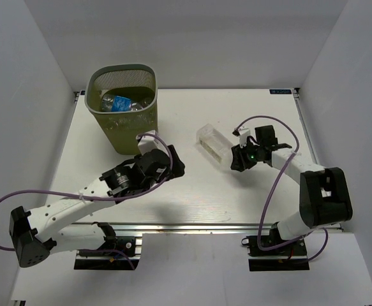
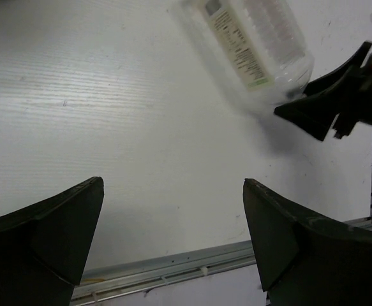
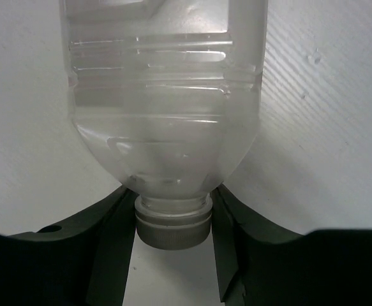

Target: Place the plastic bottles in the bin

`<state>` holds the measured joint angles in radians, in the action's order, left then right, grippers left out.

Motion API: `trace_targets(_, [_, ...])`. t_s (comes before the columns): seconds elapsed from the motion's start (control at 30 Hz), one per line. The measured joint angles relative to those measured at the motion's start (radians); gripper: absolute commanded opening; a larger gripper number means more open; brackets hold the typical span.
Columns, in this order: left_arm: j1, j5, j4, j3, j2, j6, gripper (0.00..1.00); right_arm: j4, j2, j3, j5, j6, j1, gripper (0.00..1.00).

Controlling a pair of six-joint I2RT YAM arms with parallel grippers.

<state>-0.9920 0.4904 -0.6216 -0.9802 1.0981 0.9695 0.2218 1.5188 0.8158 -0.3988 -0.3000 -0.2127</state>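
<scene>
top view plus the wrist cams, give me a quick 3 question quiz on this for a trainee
1. True or false: the left gripper is holding a bottle.
2. Which part of the squarish clear bottle lies between the fingers of the right gripper? A the base; B the cap end; C the labelled middle.
3. Fill the gap: the other bottles in the top view lie inside the olive-green mesh ____.
Key: 1 false, its jaws stand open over bare table; 2 B; 3 bin.
</scene>
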Motion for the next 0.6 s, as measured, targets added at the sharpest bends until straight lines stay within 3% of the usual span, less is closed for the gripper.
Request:
trace_targets(0.17, [0.000,-0.029,-0.027,0.090,-0.077,0.008,1.00,0.111,-0.089,0.132,-0.045,-0.019,-0.001,0.00])
trace_targets(0.37, [-0.005,-0.134,-0.079,0.160,-0.003,0.045,1.00,0.101,-0.098,0.567,-0.100,-0.008,-0.034,0.00])
trace_targets(0.6, [-0.016,-0.214,-0.044,0.216,0.058,0.071,1.00,0.124,0.165,1.139,-0.149,0.006,-0.208,0.00])
